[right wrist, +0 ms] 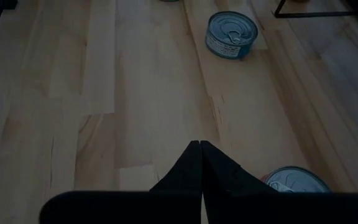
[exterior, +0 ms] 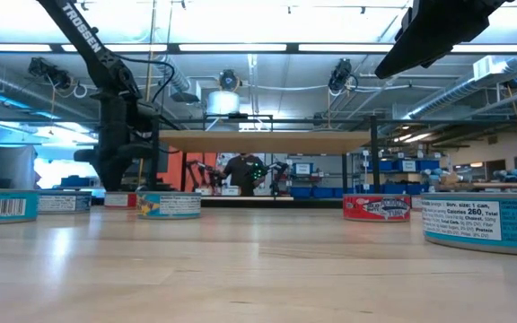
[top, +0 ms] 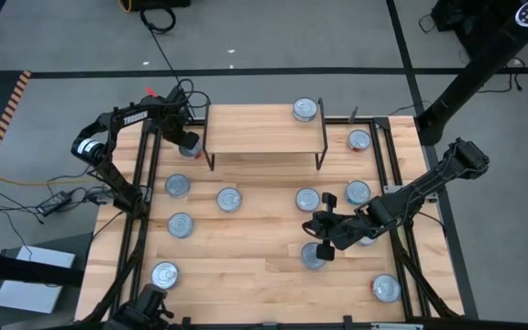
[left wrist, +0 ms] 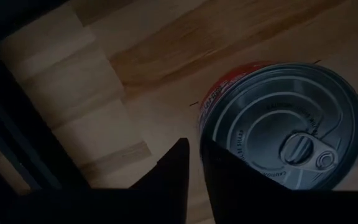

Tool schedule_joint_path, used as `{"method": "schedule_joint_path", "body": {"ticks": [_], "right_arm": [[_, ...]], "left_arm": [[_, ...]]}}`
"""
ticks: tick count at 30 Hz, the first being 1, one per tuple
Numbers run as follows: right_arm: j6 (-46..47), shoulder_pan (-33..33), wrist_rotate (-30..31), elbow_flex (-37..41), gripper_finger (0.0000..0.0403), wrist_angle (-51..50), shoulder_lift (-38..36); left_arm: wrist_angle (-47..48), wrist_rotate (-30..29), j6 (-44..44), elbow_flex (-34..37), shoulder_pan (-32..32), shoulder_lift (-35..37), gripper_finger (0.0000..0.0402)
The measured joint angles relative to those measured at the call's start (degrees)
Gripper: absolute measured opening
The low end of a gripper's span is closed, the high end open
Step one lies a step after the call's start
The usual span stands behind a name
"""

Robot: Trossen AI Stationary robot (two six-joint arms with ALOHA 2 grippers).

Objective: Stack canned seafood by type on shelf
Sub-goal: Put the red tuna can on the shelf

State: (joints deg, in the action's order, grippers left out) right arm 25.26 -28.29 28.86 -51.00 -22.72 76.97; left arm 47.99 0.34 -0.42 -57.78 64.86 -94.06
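— Jaws first: where do both pairs stand?

— Those of the left gripper (left wrist: 194, 180) are nearly together, a thin slit between the tips, and they pinch nothing. They hang just beside a red-labelled tin (left wrist: 281, 127) that sits on the counter (top: 255, 266) close to the shelf's left legs. The right gripper (top: 324, 226) has its jaws pressed tight together, also empty, out over the middle-right of the counter among loose tins.

— And the shelf itself?

— The shelf (top: 264, 137) stands at the back of the counter, and its top looks bare but for one tin. That one (top: 305, 110) sits right by its back right corner.

— So the sorting?

— Barely begun, by the look of it. No stack of any kind shows. About a dozen tins lie scattered singly: one at the front left (top: 164, 273), one in the middle (top: 229, 198), one at the front right (top: 386, 289), a red one near the shelf's right side (top: 359, 140), others in between. In the low view a red tin (exterior: 377, 207) and a teal one (exterior: 168, 205) stand well apart from each other.

— What remains, then?

— Practically everything: each other tin must be lifted, carried to the shelf and set on others of its own label. The red one by the left jaws seems the likeliest to go first.
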Motion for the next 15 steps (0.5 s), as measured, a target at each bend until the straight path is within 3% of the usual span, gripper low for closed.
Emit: {"method": "schedule_joint_path", "body": {"ticks": [6,15], "right_arm": [[0.0,0.0,0.0,0.0,0.0007,0.0,0.01],[0.0,0.0,0.0,0.0,0.0007,0.0,0.02]], "left_arm": [[-0.09,0.39,-0.97,0.04,0.0,0.0,0.0063],[-0.12,0.74,1.32,0.04,-0.07,0.0,0.0006]]}}
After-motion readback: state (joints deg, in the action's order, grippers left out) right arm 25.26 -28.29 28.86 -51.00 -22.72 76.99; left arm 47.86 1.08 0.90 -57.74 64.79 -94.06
